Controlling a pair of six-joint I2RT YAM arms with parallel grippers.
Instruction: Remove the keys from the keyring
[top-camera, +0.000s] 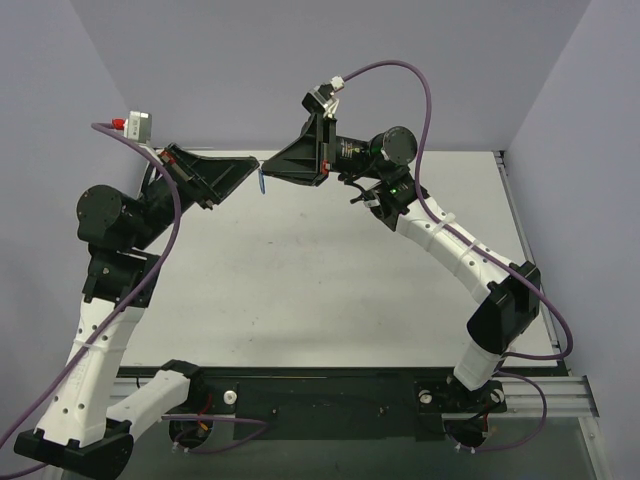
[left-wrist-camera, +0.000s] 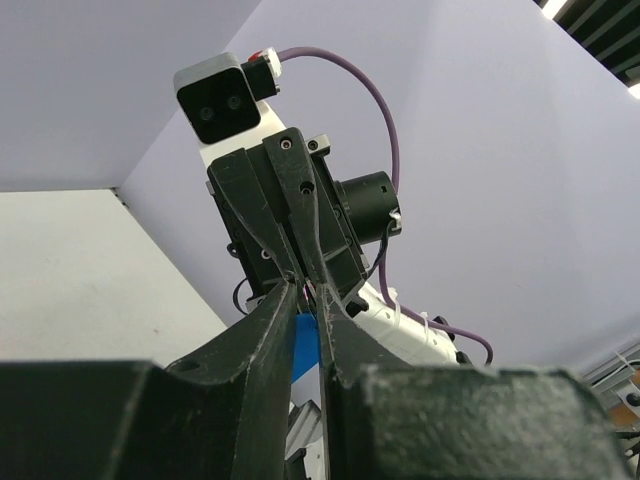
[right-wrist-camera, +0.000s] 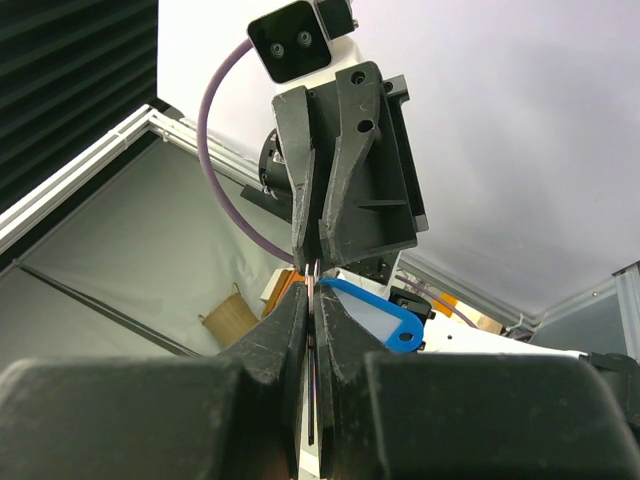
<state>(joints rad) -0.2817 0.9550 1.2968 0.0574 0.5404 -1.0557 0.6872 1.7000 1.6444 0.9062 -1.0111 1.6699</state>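
Note:
Both grippers meet tip to tip in the air over the far part of the table (top-camera: 300, 280). My left gripper (top-camera: 254, 166) (left-wrist-camera: 303, 283) is closing its tips on the thin metal ring of the keyring. The blue oblong tag (top-camera: 261, 183) (left-wrist-camera: 305, 345) (right-wrist-camera: 375, 318) hangs below the meeting point. My right gripper (top-camera: 268, 166) (right-wrist-camera: 313, 282) is shut on the small silver key (right-wrist-camera: 311, 400), seen edge-on as a thin strip between its fingers. The ring (right-wrist-camera: 312, 270) shows as thin wire just past the right fingertips.
The right arm's purple cable (top-camera: 425, 110) loops above the grippers. An aluminium rail (top-camera: 520, 380) runs along the table's near edge by the arm bases. A grey wall stands behind the table.

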